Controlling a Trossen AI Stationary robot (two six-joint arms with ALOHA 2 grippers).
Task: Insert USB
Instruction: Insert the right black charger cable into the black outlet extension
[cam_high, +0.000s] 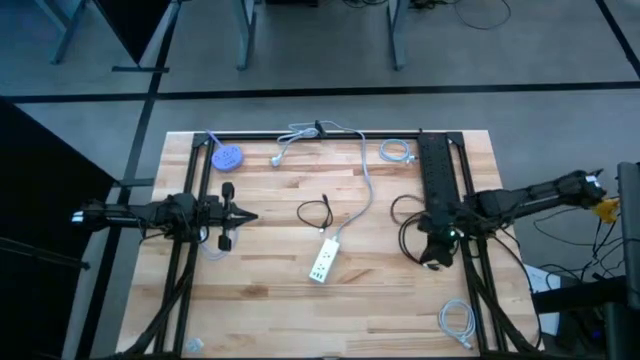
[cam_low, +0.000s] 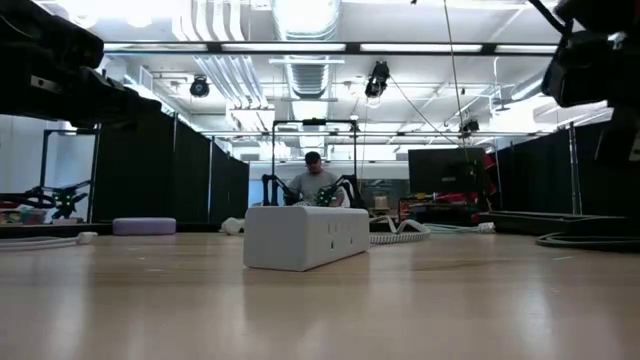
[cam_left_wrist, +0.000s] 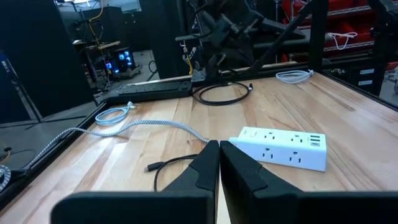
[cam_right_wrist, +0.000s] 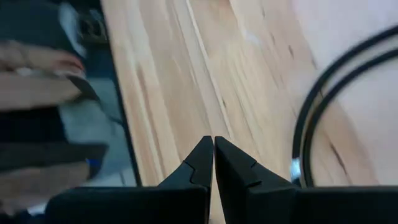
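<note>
A white power strip (cam_high: 321, 262) lies flat on the wooden table near its middle; it also shows in the low view (cam_low: 305, 236) and the left wrist view (cam_left_wrist: 285, 147). A thin black USB cable (cam_high: 315, 212) lies loose just beyond it, its plug end (cam_left_wrist: 153, 167) on the wood. My left gripper (cam_high: 248, 216) is shut and empty, left of the cable, pointing toward the table's right; its fingertips (cam_left_wrist: 219, 151) meet. My right gripper (cam_high: 436, 260) is shut and empty (cam_right_wrist: 214, 148), pointing down over the wood beside a coil of black cable (cam_right_wrist: 316, 106).
The strip's white braided cord (cam_high: 362, 180) runs to the far edge. A black power strip (cam_high: 435, 165) lies along the right side, with a pale blue cable coil (cam_high: 395, 151) beside it. A blue disc (cam_high: 228, 158) lies far left, and a white cable coil (cam_high: 456, 321) near right. A person (cam_low: 314, 181) sits beyond the table.
</note>
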